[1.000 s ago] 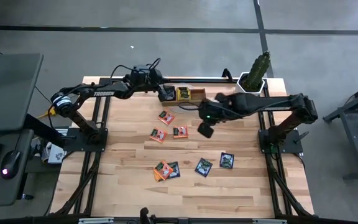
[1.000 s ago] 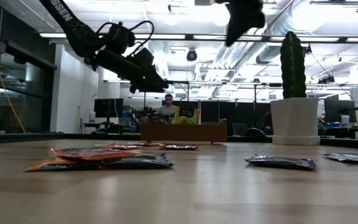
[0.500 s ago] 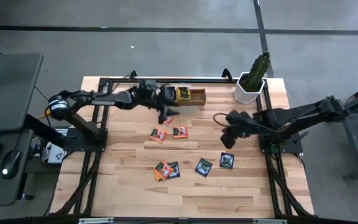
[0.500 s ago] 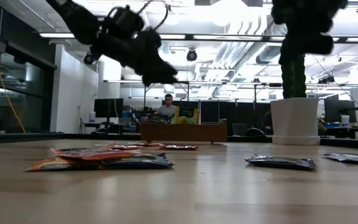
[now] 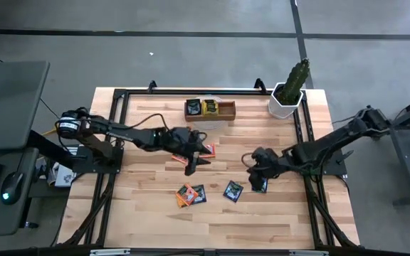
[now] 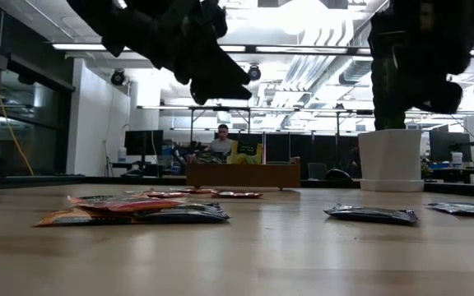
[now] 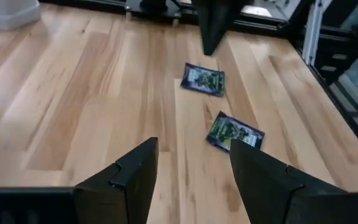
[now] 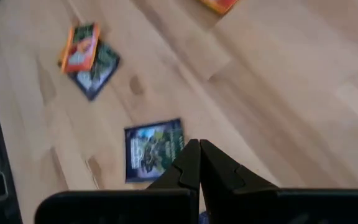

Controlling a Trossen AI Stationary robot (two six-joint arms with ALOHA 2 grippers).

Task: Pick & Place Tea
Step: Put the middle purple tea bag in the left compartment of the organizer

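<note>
Hovering over the counter (image 5: 148, 213), my left pincer (image 5: 194, 164) gapes empty beside orange tea sachets (image 5: 181, 153); my right pincer (image 5: 253, 168) is pressed closed, empty, near the dark sachets (image 5: 233, 190).

My two arms are matte black, built of slim tubular links with bulkier joint housings. The left arm (image 5: 119, 131) carries a pale ring at its shoulder joint and a thin black cable looping along its forearm. My left claw (image 7: 191, 180) ends in two flat, angular black fingers; my right claw (image 8: 199, 163) matches.
</note>
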